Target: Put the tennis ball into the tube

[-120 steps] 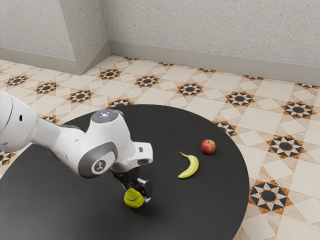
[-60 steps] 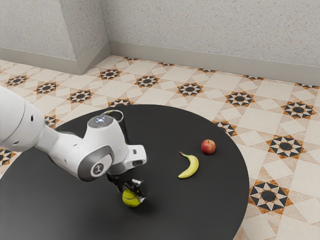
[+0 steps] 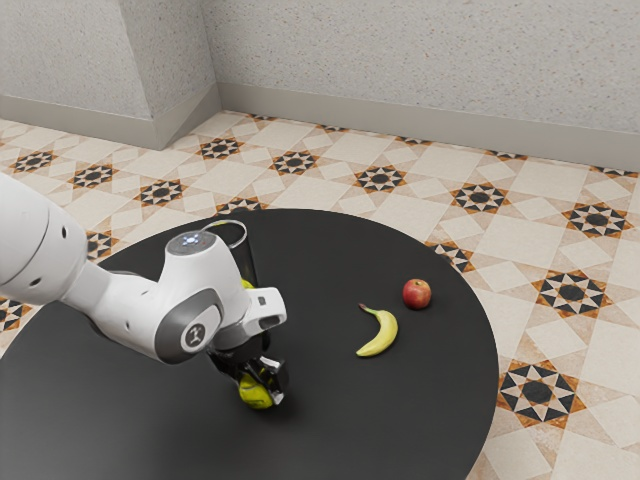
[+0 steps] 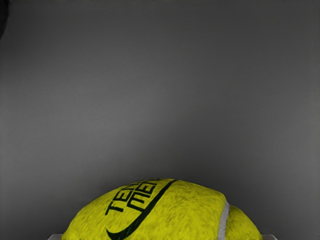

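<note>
I am holding the fuzzy yellow-green tennis ball [image 3: 255,393] in my black metal fingers [image 3: 268,383]. They are squeezing it from two sides, with the round ball [image 4: 165,212] filling the space between them, so they are standing as far apart as the ball is wide. Its black letters and pale curved line are facing the camera on my hand. The ball is sitting right at the tips, and its lower part is poking out past them. I am not able to tell how high it is hanging over the round black tabletop [image 3: 330,430].

The grabbing part is looking done to me, so now I am working on the carrying part. The tall, clear, round tube with a pale rim [image 3: 247,262] is standing well apart from my fingers, farther back in the exterior view and partly behind my arm. Some yellow is showing low down by it, maybe another ball inside. The curved yellow banana [image 3: 379,334] is lying off to the exterior view's right of my fingers, and the round red apple [image 3: 417,294] is resting past it.

Next I am needing to lift high, go over the tube's open top, line up and let go. If I am coming in crooked, I could be bumping the rim and tipping the tube.
</note>
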Motion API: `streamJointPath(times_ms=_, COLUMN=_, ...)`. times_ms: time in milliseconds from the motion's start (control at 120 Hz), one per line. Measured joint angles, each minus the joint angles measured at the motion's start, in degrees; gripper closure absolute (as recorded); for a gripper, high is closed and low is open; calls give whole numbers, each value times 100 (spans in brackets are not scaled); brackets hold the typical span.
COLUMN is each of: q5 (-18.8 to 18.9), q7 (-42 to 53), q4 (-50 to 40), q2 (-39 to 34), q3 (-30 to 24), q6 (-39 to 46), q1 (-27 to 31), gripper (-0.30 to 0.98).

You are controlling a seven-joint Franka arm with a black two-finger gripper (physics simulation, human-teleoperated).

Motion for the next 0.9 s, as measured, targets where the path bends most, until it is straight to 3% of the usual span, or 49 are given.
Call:
streamJointPath(times_ms=417, q5=320, q7=-151, q4=38, q2=-605, q3=207, q6=-597, q1=8, gripper=44)
streamJointPath(times_ms=750, q5=1858, q7=-953, q4=442, q2=-2100, q3=-178, q6=-2306, q1=184, gripper=46)
streamJointPath(times_ms=900, q5=2442, q7=-1310, q4=891, q2=-2348, q3=-356, q6=-3089, q1=110, gripper=46)
